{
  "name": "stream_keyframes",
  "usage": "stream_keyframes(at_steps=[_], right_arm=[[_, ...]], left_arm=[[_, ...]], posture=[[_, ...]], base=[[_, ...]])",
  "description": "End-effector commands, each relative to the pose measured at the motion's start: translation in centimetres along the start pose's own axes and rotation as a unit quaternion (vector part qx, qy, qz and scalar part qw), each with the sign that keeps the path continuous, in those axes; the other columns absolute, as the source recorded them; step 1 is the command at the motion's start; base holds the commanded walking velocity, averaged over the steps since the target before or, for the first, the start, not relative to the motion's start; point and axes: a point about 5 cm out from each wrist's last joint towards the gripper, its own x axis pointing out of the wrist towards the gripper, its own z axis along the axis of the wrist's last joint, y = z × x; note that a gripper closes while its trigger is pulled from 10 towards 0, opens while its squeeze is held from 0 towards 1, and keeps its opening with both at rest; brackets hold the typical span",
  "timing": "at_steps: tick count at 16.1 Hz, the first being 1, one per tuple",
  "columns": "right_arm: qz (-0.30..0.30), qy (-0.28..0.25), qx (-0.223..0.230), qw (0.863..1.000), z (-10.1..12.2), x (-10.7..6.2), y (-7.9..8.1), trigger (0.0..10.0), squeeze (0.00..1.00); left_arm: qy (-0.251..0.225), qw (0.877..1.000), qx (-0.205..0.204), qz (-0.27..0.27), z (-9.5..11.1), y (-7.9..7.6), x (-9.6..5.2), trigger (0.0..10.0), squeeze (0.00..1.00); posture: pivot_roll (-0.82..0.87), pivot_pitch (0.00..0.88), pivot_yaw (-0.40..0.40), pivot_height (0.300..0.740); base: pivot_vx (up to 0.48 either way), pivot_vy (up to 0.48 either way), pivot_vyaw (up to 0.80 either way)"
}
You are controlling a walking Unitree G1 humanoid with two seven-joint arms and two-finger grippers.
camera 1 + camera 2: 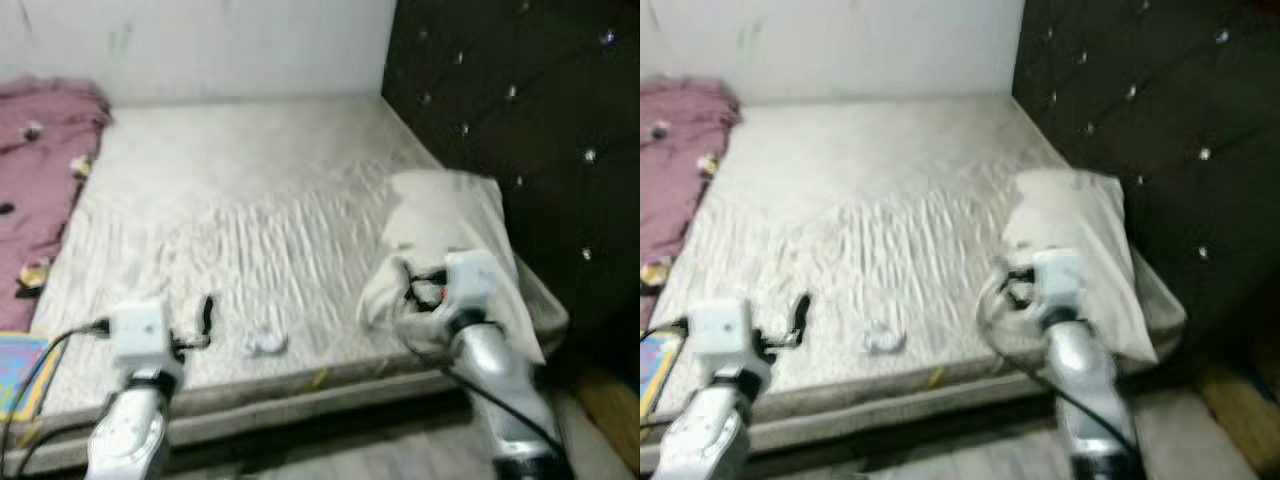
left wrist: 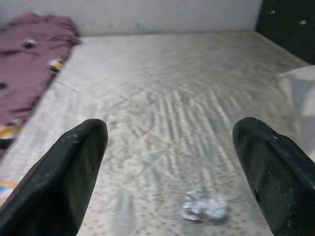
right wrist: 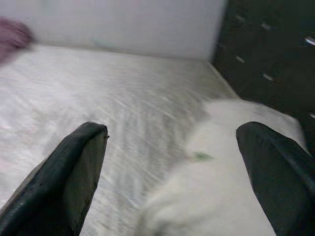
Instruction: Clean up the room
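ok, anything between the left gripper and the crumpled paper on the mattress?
No. Left wrist view shows bare mattress between the open left gripper and the crumpled paper.

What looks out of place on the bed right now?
A small crumpled white scrap lies loose on the mattress near its front edge, just ahead of the open left pincer. The pillow sits askew by the headboard, overhanging the corner. A maroon blanket is bunched along the left side.

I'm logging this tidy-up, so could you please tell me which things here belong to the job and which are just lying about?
For the job:
- crumpled paper on the mattress
- pillow
- maroon blanket
- left hand, open
- right hand, open

Just there:
- dark tufted headboard
- white wall
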Motion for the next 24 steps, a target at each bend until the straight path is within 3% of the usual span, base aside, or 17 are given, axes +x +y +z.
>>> stream_keyframes(at_steps=[1, 4, 9, 12, 13, 24], right_arm=[[-0.017, 0.003, -0.007, 1.0, -0.1, -0.3, -1.2, 10.0, 1.0], [-0.013, 0.004, -0.008, 1.0, -0.2, -0.1, -1.1, 10.0, 1.0], [-0.014, 0.003, -0.007, 1.0, -0.2, 0.1, -0.9, 10.0, 1.0], [-0.019, 0.001, -0.01, 1.0, -0.1, 0.2, -1.0, 10.0, 1.0], [-0.018, 0.003, -0.009, 1.0, -0.1, 0.3, -1.0, 10.0, 0.0], [-0.02, 0.005, -0.018, 1.0, -0.2, 0.4, -1.1, 10.0, 0.0]], left_arm=[[-0.008, 1.0, -0.013, -0.012, 0.2, -0.5, 0.0, 10.0, 0.0], [-0.018, 0.998, -0.046, -0.037, 0.3, -1.2, 0.0, 10.0, 0.0], [-0.007, 0.996, -0.073, -0.044, -0.2, -1.1, 0.1, 10.0, 0.0], [-0.015, 0.996, -0.067, -0.053, 0.1, -1.5, 0.3, 10.0, 0.0], [-0.019, 0.996, -0.067, -0.056, 0.3, -1.6, 0.4, 10.0, 0.0], [-0.035, 0.995, -0.069, -0.066, 0.7, -2.0, 0.5, 10.0, 0.0]], posture=[[0.02, 0.0, -0.052, 0.74], [0.02, 0.0, -0.066, 0.74], [0.02, 0.0, -0.068, 0.74], [0.02, 0.0, -0.064, 0.74], [0.02, 0.0, -0.065, 0.74], [0.02, 0.0, -0.066, 0.74]], base=[[0.0, 0.0, 0.8], [0.0, 0.0, 0.8], [0.0, 0.0, 0.8], [0.0, 0.0, 0.53], [0.0, 0.0, 0.0], [0.21, 0.0, 0.0]])
